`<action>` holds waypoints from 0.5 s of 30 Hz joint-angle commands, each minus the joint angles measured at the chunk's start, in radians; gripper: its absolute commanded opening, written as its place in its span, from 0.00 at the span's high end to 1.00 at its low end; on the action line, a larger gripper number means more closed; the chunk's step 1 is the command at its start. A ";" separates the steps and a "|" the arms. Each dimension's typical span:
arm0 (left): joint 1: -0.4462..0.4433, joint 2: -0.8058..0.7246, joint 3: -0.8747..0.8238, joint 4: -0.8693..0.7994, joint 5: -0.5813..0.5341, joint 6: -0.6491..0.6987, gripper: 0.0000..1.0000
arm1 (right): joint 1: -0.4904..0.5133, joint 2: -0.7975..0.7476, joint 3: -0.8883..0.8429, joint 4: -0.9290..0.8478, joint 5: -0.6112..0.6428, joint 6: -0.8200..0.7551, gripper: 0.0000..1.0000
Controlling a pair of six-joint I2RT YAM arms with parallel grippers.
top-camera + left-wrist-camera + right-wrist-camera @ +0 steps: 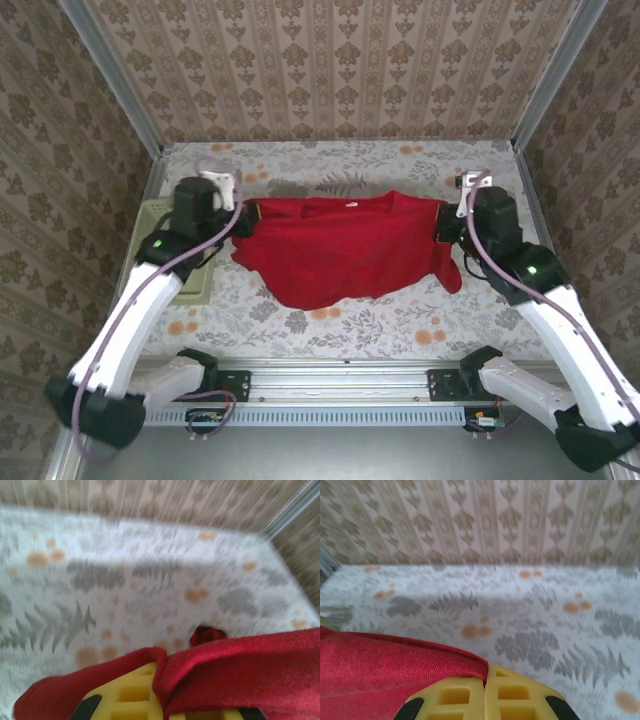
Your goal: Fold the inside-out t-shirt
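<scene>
Red cloth spans the middle of the table (400, 325): one t-shirt (345, 250), plain and without print, stretched left to right between the two arms. Its far edge runs nearly straight from one claw to the other. The rest hangs towards the near side in a rounded sag, and one flap drops lower at the right end. Whether the sagging part rests on the table cannot be told from above.

The left gripper (243, 215) is clenched on the shirt's left end. At the left wrist, the left gripper (161, 700) shows its two yellow fingers (132, 695) with a fold of the t-shirt (250, 665) pinched between them and spilling over both sides. The right gripper (443, 222) is clenched on the shirt's right end. At the right wrist, the right gripper (485, 680) has its two yellow fingers (520, 697) pressed together, and the edge of the t-shirt (380, 670) is caught in the seam between them, lying off to the left.

One pale green basket (150, 218) sits at the left edge of the table, partly under the left arm and apart from the shirt. A cloth printed with grey ferns and orange flowers covers the table. Three walls (330, 70) papered in a brown pattern close it in at the left, far and right sides.
</scene>
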 commanded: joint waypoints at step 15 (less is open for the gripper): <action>0.000 0.426 0.005 -0.016 -0.013 0.074 0.60 | -0.128 0.315 -0.182 0.184 -0.235 0.054 0.99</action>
